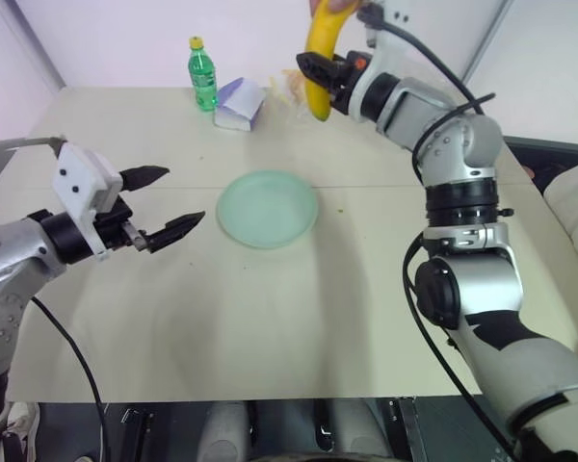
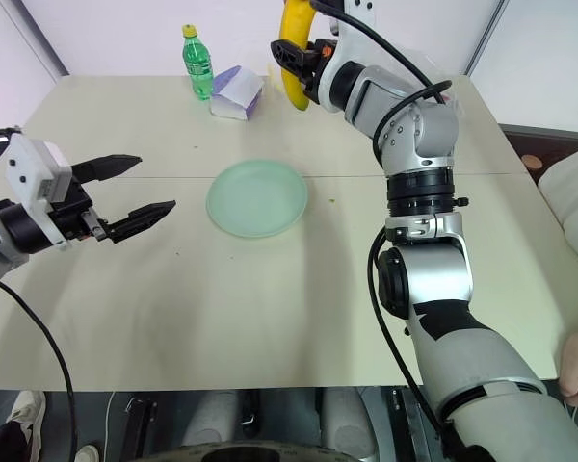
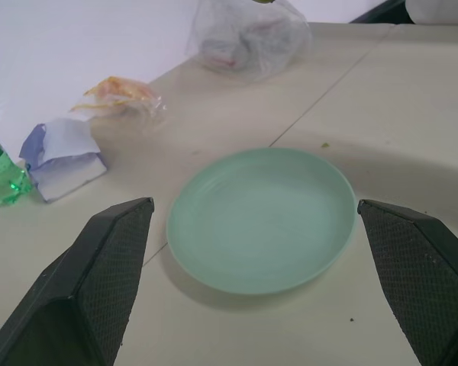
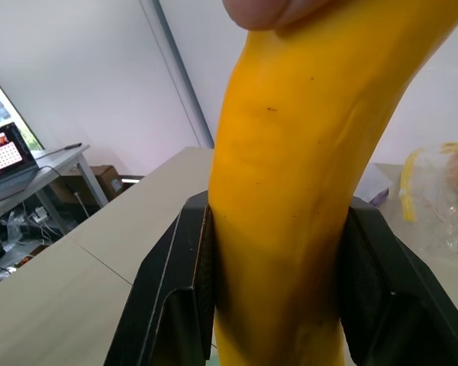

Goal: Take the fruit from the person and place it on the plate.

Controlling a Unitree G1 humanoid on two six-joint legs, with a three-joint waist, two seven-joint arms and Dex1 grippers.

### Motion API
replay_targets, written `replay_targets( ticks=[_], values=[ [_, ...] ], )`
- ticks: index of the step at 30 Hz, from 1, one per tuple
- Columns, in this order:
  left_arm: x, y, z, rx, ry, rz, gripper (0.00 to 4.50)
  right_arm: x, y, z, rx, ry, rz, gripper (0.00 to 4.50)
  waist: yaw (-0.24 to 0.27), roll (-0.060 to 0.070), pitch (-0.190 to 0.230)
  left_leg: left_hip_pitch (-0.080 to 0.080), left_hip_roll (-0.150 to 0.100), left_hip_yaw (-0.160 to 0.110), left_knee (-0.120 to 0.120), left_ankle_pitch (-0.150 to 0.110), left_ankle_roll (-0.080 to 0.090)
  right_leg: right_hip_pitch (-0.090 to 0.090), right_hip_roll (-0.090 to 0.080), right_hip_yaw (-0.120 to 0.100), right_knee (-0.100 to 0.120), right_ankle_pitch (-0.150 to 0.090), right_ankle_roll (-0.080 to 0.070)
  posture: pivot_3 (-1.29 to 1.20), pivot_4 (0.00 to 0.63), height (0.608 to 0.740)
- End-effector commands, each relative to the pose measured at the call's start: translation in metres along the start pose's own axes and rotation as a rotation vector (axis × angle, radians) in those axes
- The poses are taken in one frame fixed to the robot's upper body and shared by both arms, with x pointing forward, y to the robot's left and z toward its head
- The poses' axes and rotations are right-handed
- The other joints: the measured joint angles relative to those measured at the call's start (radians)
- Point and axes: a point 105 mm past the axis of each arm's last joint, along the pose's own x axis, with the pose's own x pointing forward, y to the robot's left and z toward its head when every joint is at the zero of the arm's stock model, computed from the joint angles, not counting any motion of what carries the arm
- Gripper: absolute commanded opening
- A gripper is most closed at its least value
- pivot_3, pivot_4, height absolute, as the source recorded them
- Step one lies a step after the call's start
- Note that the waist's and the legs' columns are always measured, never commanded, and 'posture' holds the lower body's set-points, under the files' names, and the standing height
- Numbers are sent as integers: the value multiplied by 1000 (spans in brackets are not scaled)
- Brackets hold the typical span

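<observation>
The right gripper point(image 1: 320, 77) is clamping its two black fingers against both sides of the banana point(image 1: 320, 58), which is hanging nearly upright above the far edge of the table point(image 1: 270, 327). The right wrist view is showing the finger pads point(image 4: 187, 290) pressing on the yellow peel, while the person's fingertip point(image 4: 271, 11) is gripping the banana's upper end, so both are holding it.

The left gripper point(image 1: 164, 205) is hovering level over the near left part of the table with its fingers spread wide apart and nothing between them, pointing toward the plate point(image 1: 268, 208).

The pale green plate is lying bare at the table's middle, well below and in front of the banana. Beyond it, a green bottle point(image 1: 203, 74), a small white and lilac carton point(image 1: 239, 104) and wrapped food point(image 3: 122, 93) are sitting near the far edge.
</observation>
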Motion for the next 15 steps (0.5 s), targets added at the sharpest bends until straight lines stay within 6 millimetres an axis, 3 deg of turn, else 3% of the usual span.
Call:
replay_targets(
  ticks=[1,5,15],
  values=[
    [-2,1,10,40,-33,16,4500,0,15,21,-54,-57,48,1444,0,0,0,0,0,0,0,0,0,0,0,0,0,0,0,0,150,731],
    [-4,6,11,6,-54,51,4500,-2,10,4,-140,-9,28,1444,0,0,0,0,0,0,0,0,0,0,0,0,0,0,0,0,150,731],
    [-23,2,-9,-84,32,102,4500,-14,33,-117,-79,280,69,1444,-3,0,0,0,1,0,-1,0,0,-1,0,0,0,0,0,0,150,731]
  ],
)
